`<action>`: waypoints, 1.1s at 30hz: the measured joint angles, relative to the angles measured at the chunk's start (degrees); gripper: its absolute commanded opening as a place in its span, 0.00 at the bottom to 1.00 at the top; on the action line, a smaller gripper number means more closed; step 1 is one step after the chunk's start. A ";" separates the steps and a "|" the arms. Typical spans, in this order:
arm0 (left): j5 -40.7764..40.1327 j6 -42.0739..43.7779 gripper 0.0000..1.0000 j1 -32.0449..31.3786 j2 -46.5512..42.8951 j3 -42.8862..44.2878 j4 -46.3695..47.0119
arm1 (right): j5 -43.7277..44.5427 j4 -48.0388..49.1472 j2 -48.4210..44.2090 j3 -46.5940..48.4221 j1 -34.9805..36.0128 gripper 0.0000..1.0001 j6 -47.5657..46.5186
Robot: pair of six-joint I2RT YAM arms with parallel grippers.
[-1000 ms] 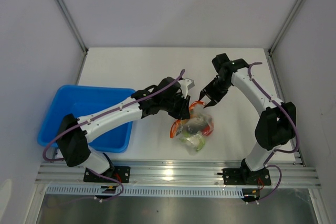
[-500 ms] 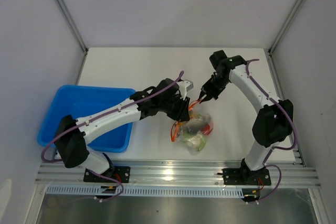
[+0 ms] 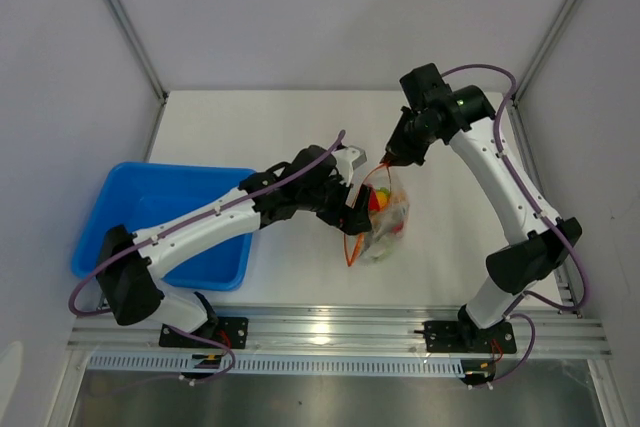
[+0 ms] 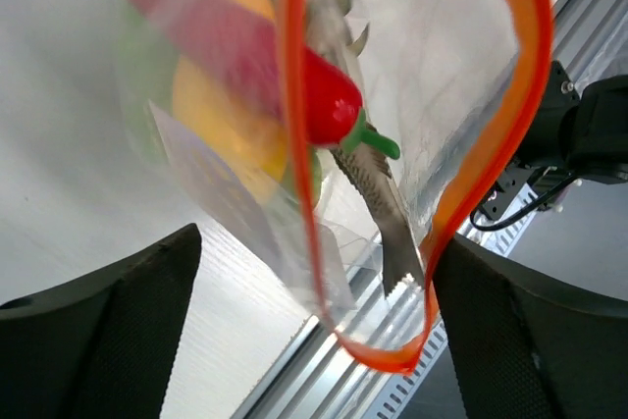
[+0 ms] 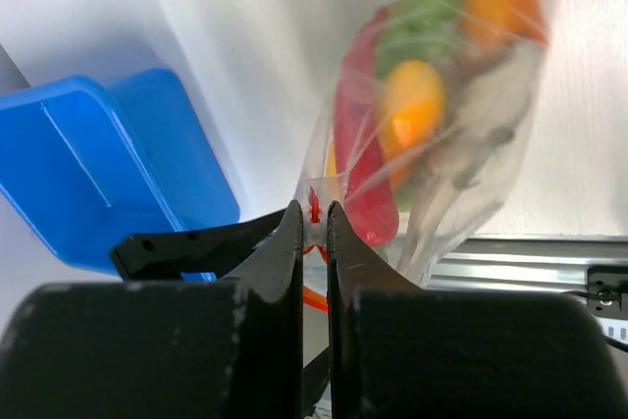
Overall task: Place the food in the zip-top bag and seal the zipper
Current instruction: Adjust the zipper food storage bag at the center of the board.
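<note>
Note the right gripper (image 5: pixel 314 215) pressed together on the upper end of the zipper (image 4: pixel 288 46), with the zip-top bag (image 3: pixel 388 215) hanging below the pinch, clear of the table (image 3: pixel 300 127) or just brushing it — cannot tell which from above. Take the zipper's long axis as running from the pinch downward and toward the left arm, with the mouth gaping along that side. Find the food (image 5: pixel 412 105) already inside: chili (image 4: pixel 329 100), fish (image 4: pixel 378 205), yellow and orange pieces, green bits. Locate the left gripper (image 3: pixel 352 219) spread wide, just beside the bag and nearer to the free lower end of the mouth. Judge the coming move as a closure on the slack zipper — lies straight ahead between the left fingers (image 4: pixel 108 331), untouched. Consult the left wrist view for the open loop of the mouth, also seen from above; consult the right wrist view for the pinch itself and the blue tray (image 5: pixel 98 174) behind; rely on the top view for the placing of both arms
</note>
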 measured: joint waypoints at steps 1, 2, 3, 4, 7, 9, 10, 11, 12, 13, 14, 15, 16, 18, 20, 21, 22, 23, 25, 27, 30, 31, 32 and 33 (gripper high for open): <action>-0.13 0.31 0.99 0.00 0.00 0.59 0.09 | 0.46 -0.50 -0.46 0.24 0.28 0.00 -0.15; -0.35 0.46 0.99 0.00 0.00 1.18 0.24 | 0.74 -0.81 -0.85 0.33 0.39 0.00 -0.22; -0.57 0.76 0.99 0.00 0.00 1.64 0.70 | 0.96 -1.01 -1.09 0.33 0.46 0.00 -0.28; -0.87 1.11 0.99 0.00 0.00 2.14 1.11 | 1.16 -1.27 -1.29 0.33 0.46 0.00 -0.31; -1.46 2.75 1.00 0.00 0.09 3.69 1.88 | 1.62 -1.49 -1.53 0.33 0.46 0.00 -0.24; -1.88 4.00 0.99 0.00 0.48 5.73 2.12 | 1.92 -1.62 -1.57 0.33 0.46 0.00 0.15; -2.01 4.57 0.99 0.00 0.66 6.69 2.51 | 2.01 -1.77 -1.60 0.33 0.44 0.00 0.52; -2.12 4.96 0.99 0.00 0.76 7.45 2.95 | 2.05 -1.88 -1.60 0.33 0.42 0.00 0.76; -2.36 5.29 1.00 0.00 0.85 8.22 3.10 | 2.14 -1.99 -1.60 0.33 0.42 0.00 1.18; -2.56 5.44 0.99 -0.02 0.98 9.01 3.10 | 2.27 -2.08 -1.60 0.33 0.42 0.00 1.75; -2.84 5.55 1.00 -0.04 1.09 9.57 3.13 | 2.43 -2.21 -1.60 0.33 0.42 0.00 2.38; -3.28 5.68 1.00 -0.28 1.22 10.25 3.02 | 2.45 -2.34 -1.60 0.33 0.42 0.00 3.13; -3.96 5.70 1.00 -0.48 1.42 11.10 2.62 | 2.47 -2.45 -1.60 0.33 0.42 0.00 3.82; -5.40 5.70 1.00 -1.16 1.79 12.70 2.19 | 2.47 -2.60 -1.60 0.33 0.42 0.00 5.25; -6.93 5.68 0.99 -2.10 1.95 13.77 1.92 | 2.47 -2.69 -1.60 0.31 0.42 0.00 6.71; -7.74 5.66 0.99 -2.71 2.10 14.34 1.75 | 2.47 -2.69 -1.60 0.31 0.42 0.00 7.43; -8.61 5.66 0.99 -3.32 2.36 14.93 1.64 | 2.47 -2.69 -1.60 0.31 0.42 0.00 8.31; -9.51 5.66 0.99 -3.87 2.82 15.74 1.27 | 2.47 -2.69 -1.60 0.31 0.44 0.00 8.98; -10.86 5.66 0.99 -4.79 3.82 17.00 1.11 | 2.49 -2.69 -1.60 0.31 0.48 0.00 10.54; -12.13 5.60 0.99 -5.51 4.85 17.86 0.85 | 2.93 -2.69 -1.60 0.31 0.55 0.00 11.74; -15.21 4.72 0.99 -6.43 6.43 18.82 0.57 | 3.41 -2.71 -1.60 0.31 0.70 0.00 13.62; -16.65 4.31 0.99 -6.73 7.04 19.15 0.52 | 3.52 -2.71 -1.60 0.31 0.72 0.00 14.34; -18.08 3.91 0.99 -7.04 7.69 19.39 0.50 | 3.56 -2.71 -1.60 0.28 0.74 0.00 14.97; -19.39 3.39 0.99 -7.34 8.33 19.54 0.46 | 3.65 -2.71 -1.62 0.20 0.74 0.00 15.67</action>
